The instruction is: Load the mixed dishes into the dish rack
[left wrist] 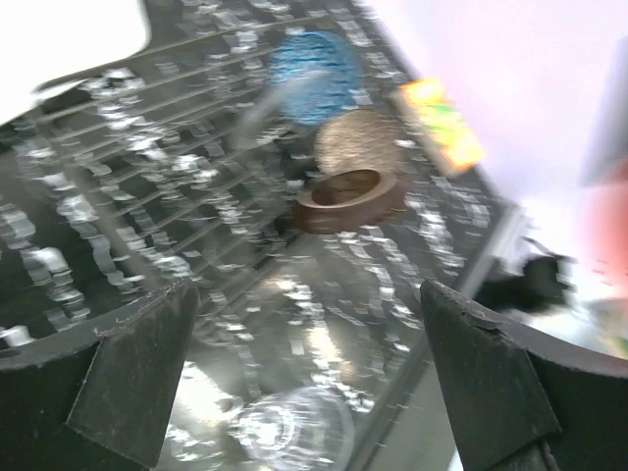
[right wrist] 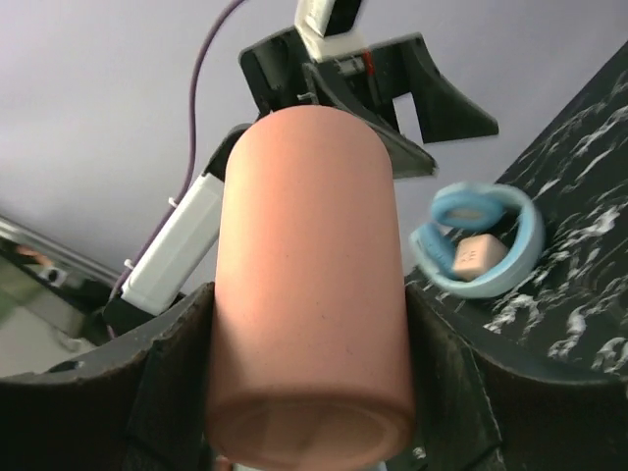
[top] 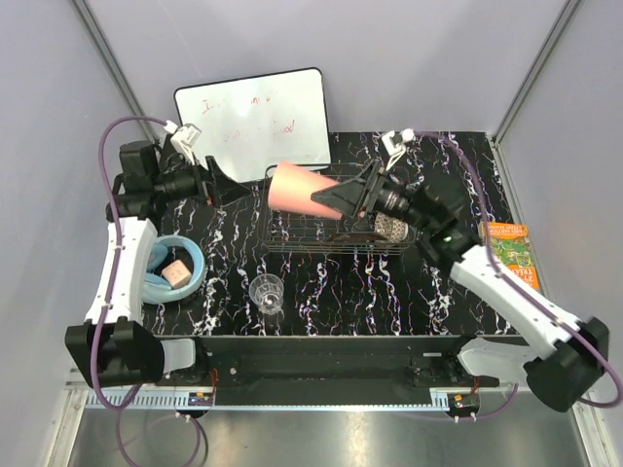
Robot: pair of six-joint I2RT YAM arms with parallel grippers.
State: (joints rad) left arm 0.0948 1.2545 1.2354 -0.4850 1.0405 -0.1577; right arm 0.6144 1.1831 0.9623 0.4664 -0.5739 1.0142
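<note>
My right gripper (top: 329, 199) is clamped on the pink plastic cup (top: 290, 185), tipped sideways above the dish rack (top: 292, 241). Left gripper (top: 234, 187) is spread wide, empty (just left of cup). Clear stemmed glass (top: 267, 292) stands in front of the rack.

Right pincer (top: 333, 198) holds pink cup (top: 292, 185) sideways, seemingly above dish rack (top: 311, 239).

One pink cup (top: 292, 187), one stemmed glass (top: 267, 292), one rack (top: 302, 243), one whiteboard (top: 255, 122).
</note>
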